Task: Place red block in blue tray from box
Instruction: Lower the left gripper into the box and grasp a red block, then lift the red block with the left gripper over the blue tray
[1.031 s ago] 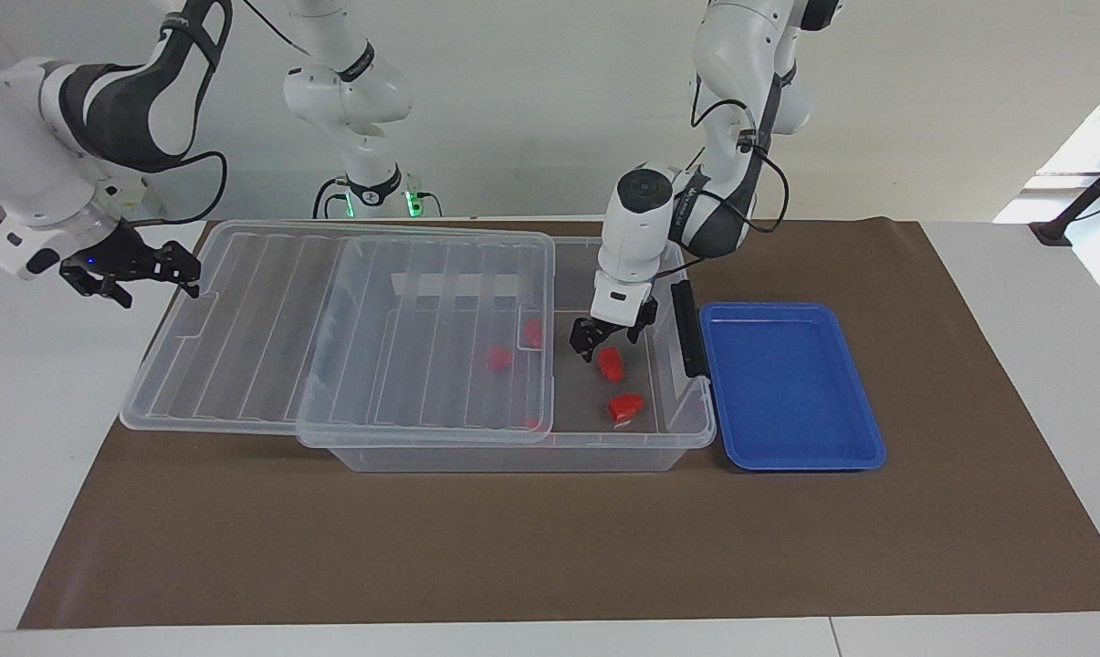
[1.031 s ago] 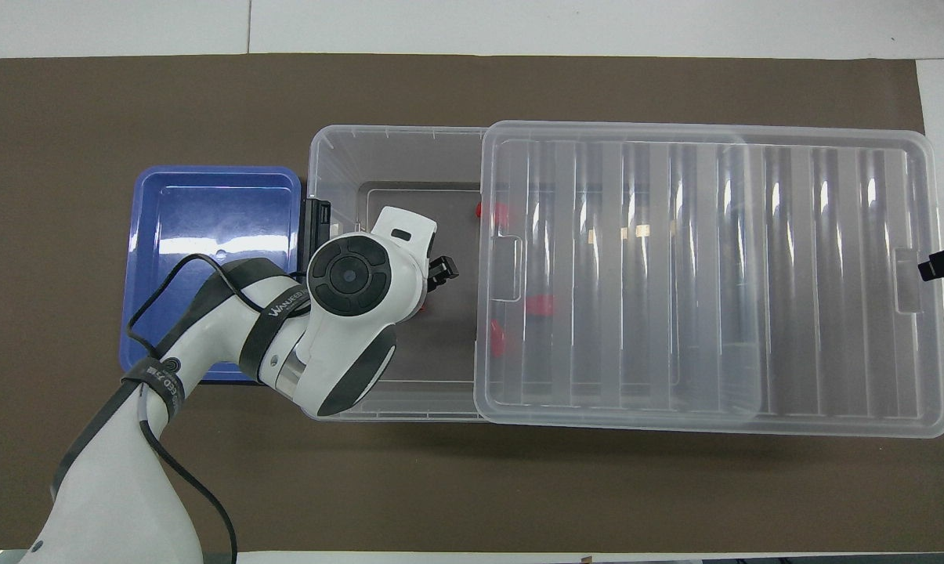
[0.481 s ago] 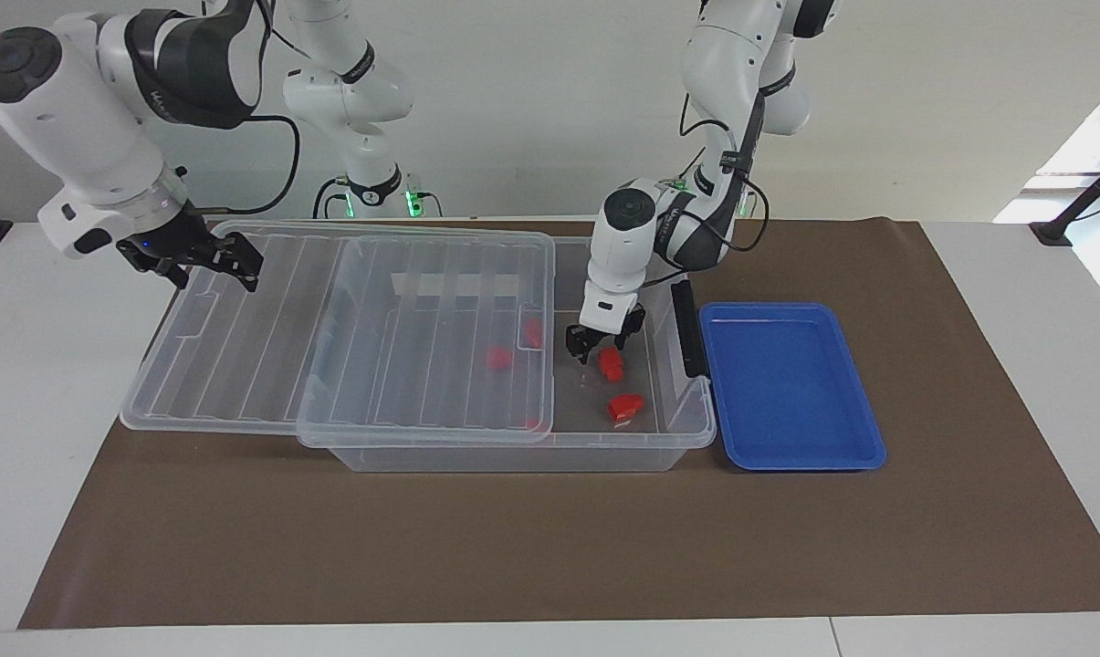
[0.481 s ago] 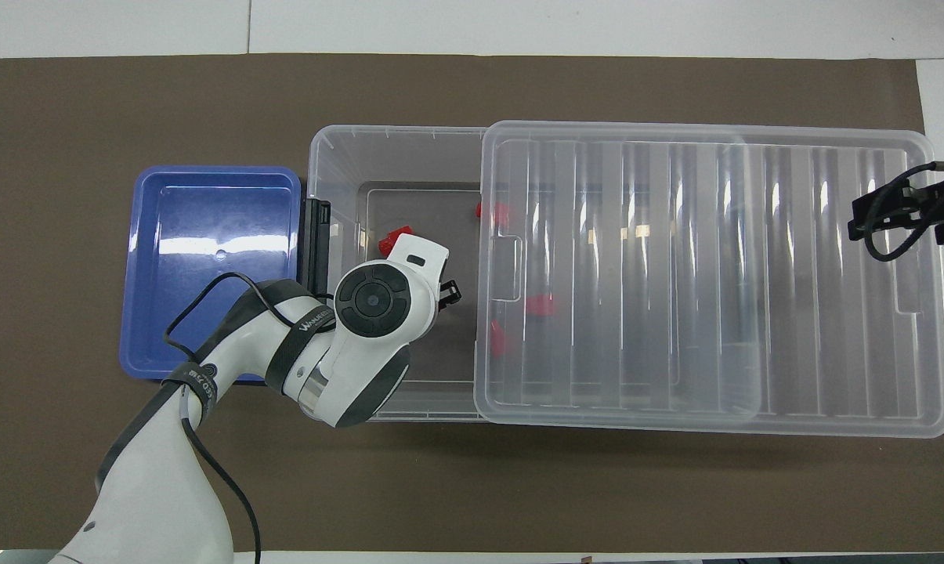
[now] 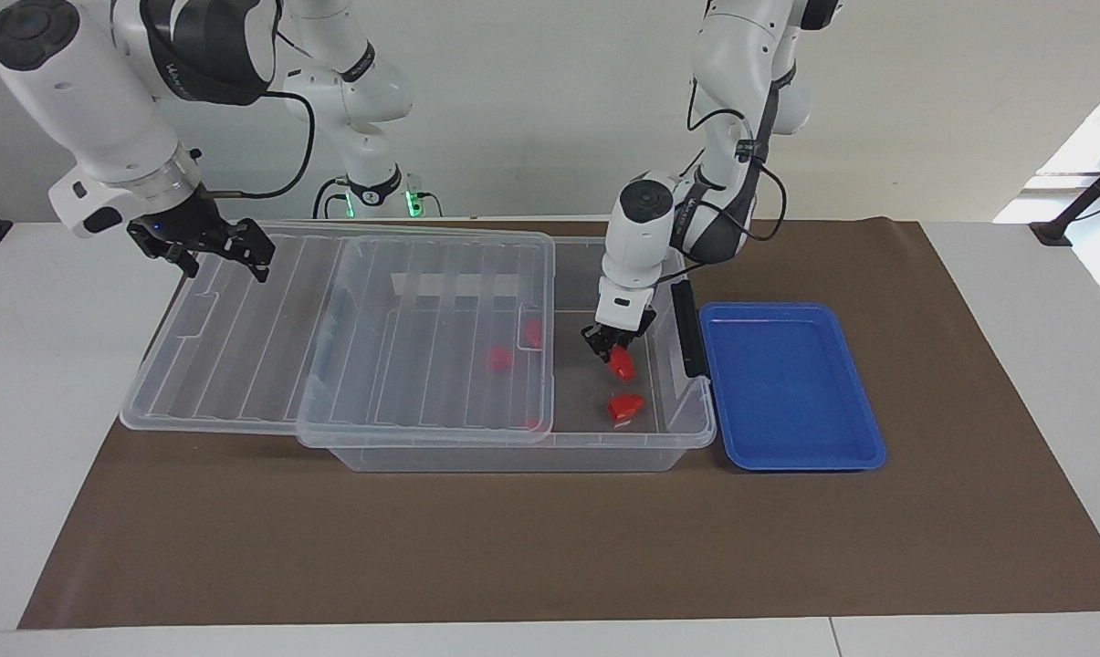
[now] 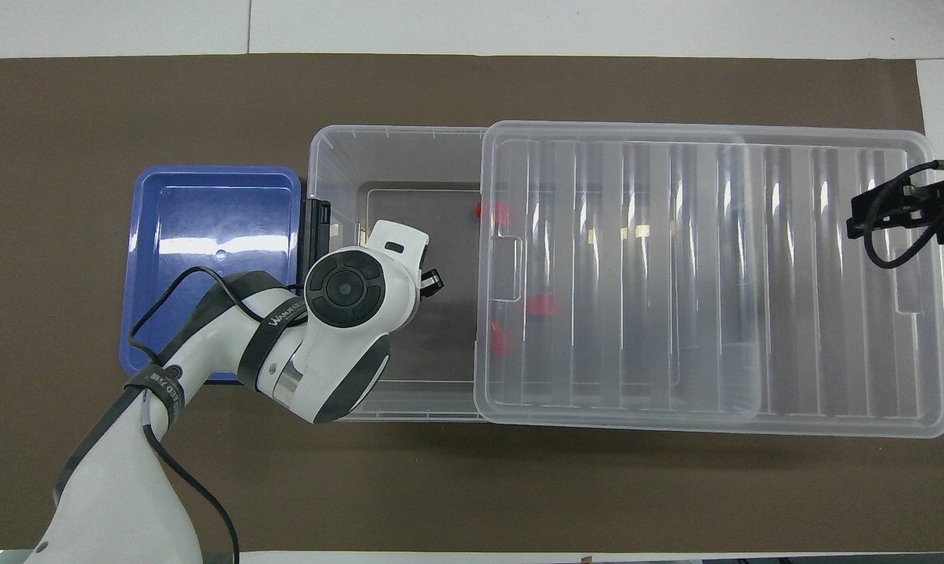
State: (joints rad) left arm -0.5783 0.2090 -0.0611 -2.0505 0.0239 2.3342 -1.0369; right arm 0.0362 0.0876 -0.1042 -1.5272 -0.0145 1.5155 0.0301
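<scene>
- Your left end effector [image 5: 615, 348] is down inside the open part of the box [image 5: 513, 452], fingers clamped on the red block [image 5: 621, 363]. The block sits at the fingertips, low over the box floor; can't tell if it's touching the floor or just off it.
- From overhead that grip is hidden under the left arm's wrist, so go by the facing view.
- Another red piece [image 5: 624, 407] lies on the box floor, farther from the robots than the gripped one.
- A few more red pieces [image 5: 499, 358] show through the clear lid [image 5: 239, 347], which is slid toward the right arm's end and covers most of the box.
- The blue tray [image 5: 864, 452] sits on the brown mat [image 5: 550, 547] on your desk, just beside the box's black latch [image 5: 691, 328].
- Your right end effector [image 5: 207, 251] hovers over the lid's edge, fingers spread, gripping nothing.
</scene>
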